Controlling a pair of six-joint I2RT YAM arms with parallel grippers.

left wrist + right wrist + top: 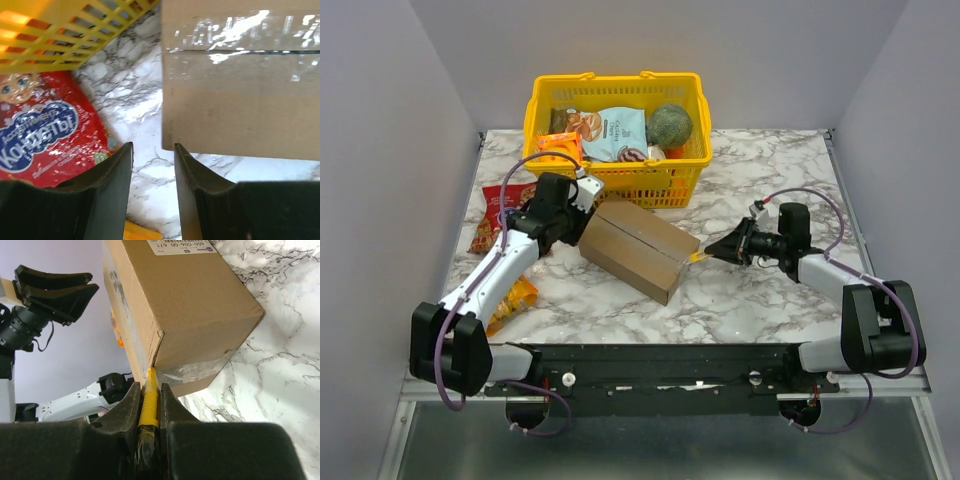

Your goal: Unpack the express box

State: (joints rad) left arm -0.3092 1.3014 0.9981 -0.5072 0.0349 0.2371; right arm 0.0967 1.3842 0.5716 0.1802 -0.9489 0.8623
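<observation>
We saw the brown cardboard express box [638, 248] central on the marbled desk [770, 170], nearer its front edge. Right gripper [707, 254] pinched a slim yellow tool [150, 402] at the box's taped corner; left gripper [152, 150] slightly parted, empty, alongside.

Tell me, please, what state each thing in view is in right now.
Express box: closed, flaps taped down.
Left gripper: jaws open, empty, beside the box.
Right gripper: jaws shut on yellow tool, its tip at the box's taped corner.
Yellow basket: upright, holding groceries.
Red packet: lying flat beside the basket.
</observation>
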